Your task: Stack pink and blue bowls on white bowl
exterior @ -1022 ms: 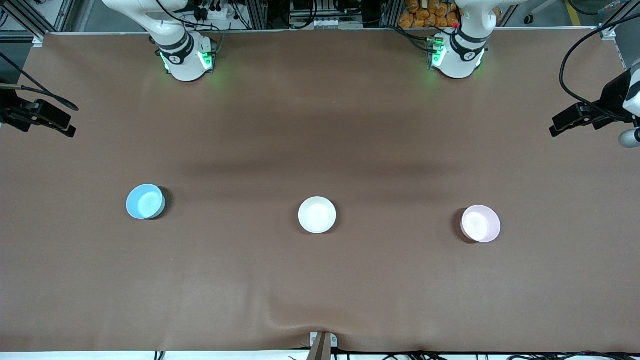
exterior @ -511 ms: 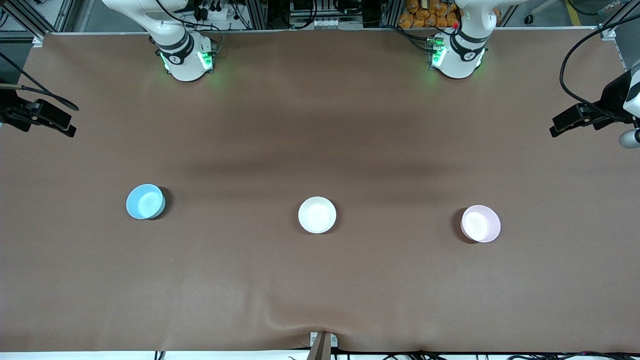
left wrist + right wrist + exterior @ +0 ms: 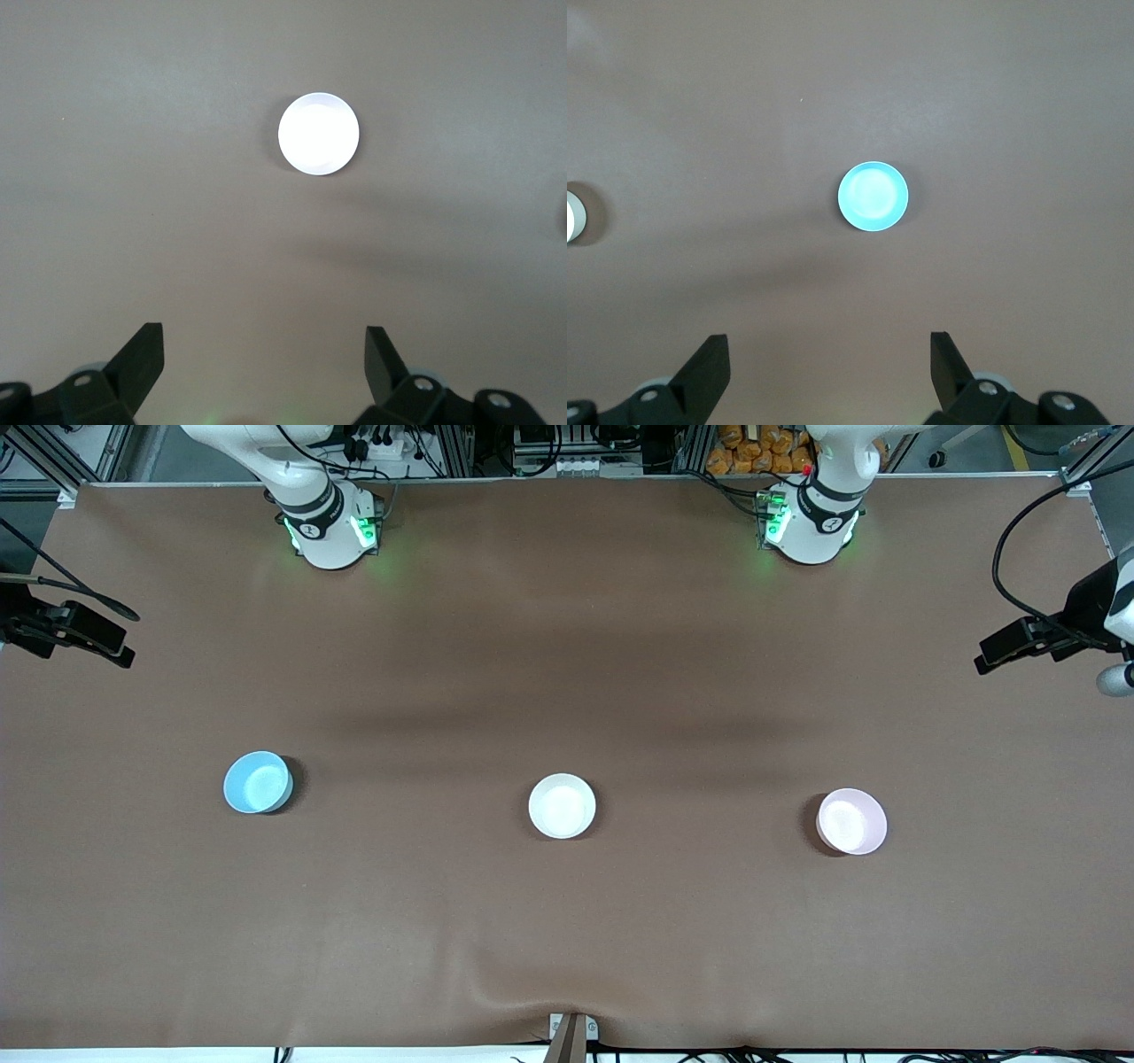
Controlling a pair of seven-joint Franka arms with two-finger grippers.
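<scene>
Overall, the brown table [image 3: 567, 646] held three bowls in a row, well apart. Both arms waited high above it. The left gripper [image 3: 264, 359] hung spread and empty over the pink bowl [image 3: 851, 821], the right gripper [image 3: 830, 359] likewise over the blue bowl [image 3: 257, 782]. Between those two sat the white bowl [image 3: 562, 805], bare.

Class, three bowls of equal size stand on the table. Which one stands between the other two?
The white bowl. It stands midway along the row, with the blue bowl toward the right arm's end and the pink bowl toward the left arm's end.
</scene>
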